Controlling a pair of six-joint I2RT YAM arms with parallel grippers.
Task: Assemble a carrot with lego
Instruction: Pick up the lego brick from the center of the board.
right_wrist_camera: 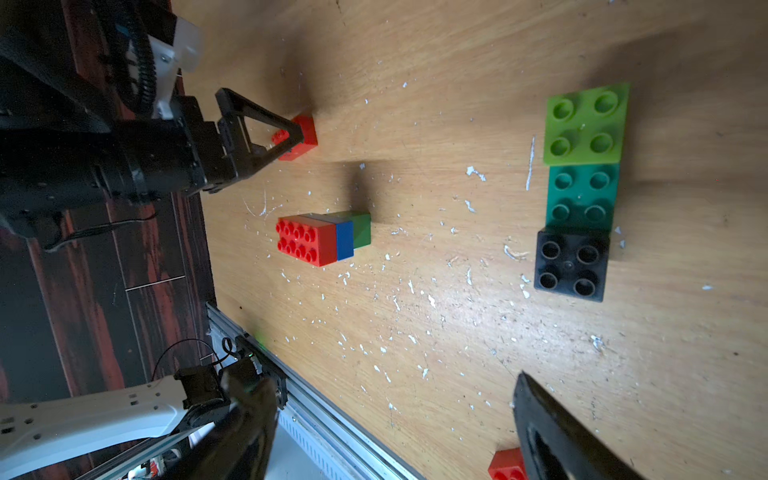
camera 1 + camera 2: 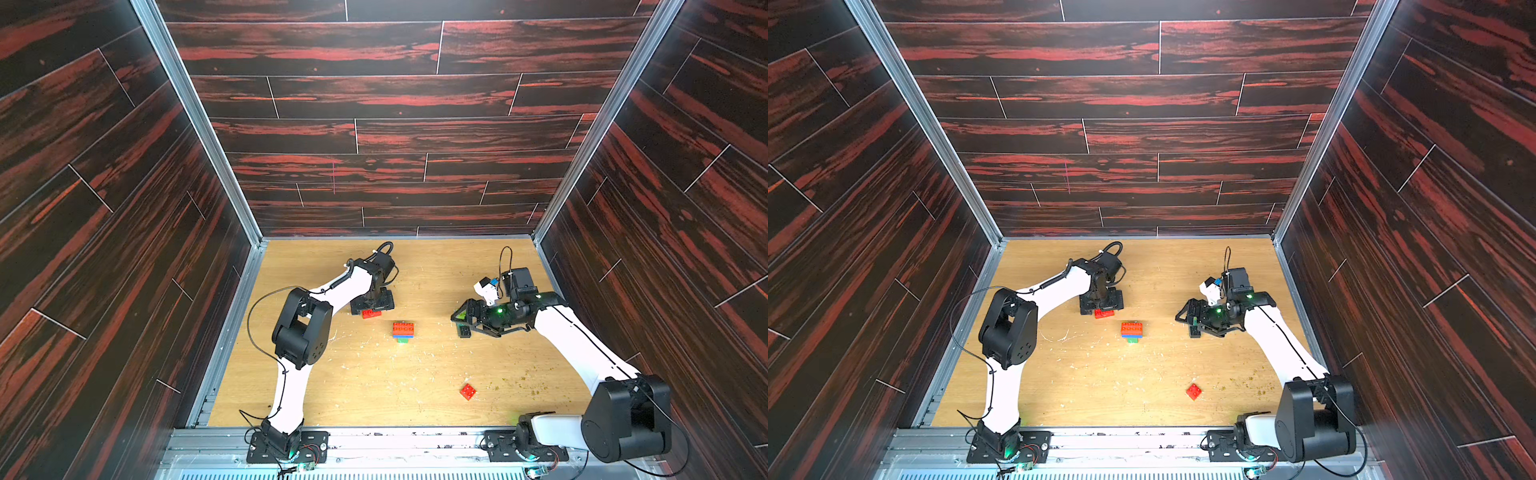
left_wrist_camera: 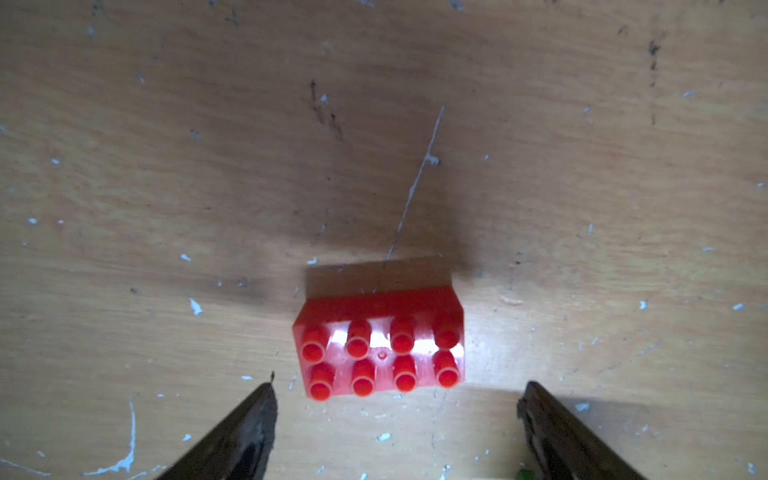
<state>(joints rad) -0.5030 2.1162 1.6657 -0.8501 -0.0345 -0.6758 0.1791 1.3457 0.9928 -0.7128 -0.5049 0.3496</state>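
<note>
**Left pincer wide over the long red brick, the carrot only begun**

Clock directions are read in the top views, with 12 o'clock toward the back wall [image 2: 374, 124].

The carrot is for now a short stack [image 2: 403, 331] near the middle of the surface [image 2: 365, 386]. It has a red brick on top, a blue one under it and a green one at the tip. A loose long red brick [image 3: 380, 353] lies at about 10 o'clock from this stack, near it but apart.

The left pincer [image 3: 397, 390] hangs over this brick. It is wide and holds nothing. Its fingers [image 3: 253, 424] are clear of the brick, which sits a little ahead of the tips.

The long axis of the brick runs roughly from 9 to 3 o'clock. In the left wrist view it follows the line from one finger to the other. I judge that closing would meet the two short ends, and the opening looks only a little wider than the brick. The pincer probably needs to advance slightly and descend straight.

The left arm is clearly the nearer one. The right pincer [image 1: 386, 395] is also wide and empty, at about 3 o'clock from the stack. It is beside a touching row of a lime brick [image 1: 586, 124], a teal brick [image 1: 582, 197] and a black brick [image 1: 571, 266]. A square red brick [image 2: 468, 391] lies alone at about 5 o'clock.

The surface between the long red brick and the stack is free, and the back wall is well apart.
</note>
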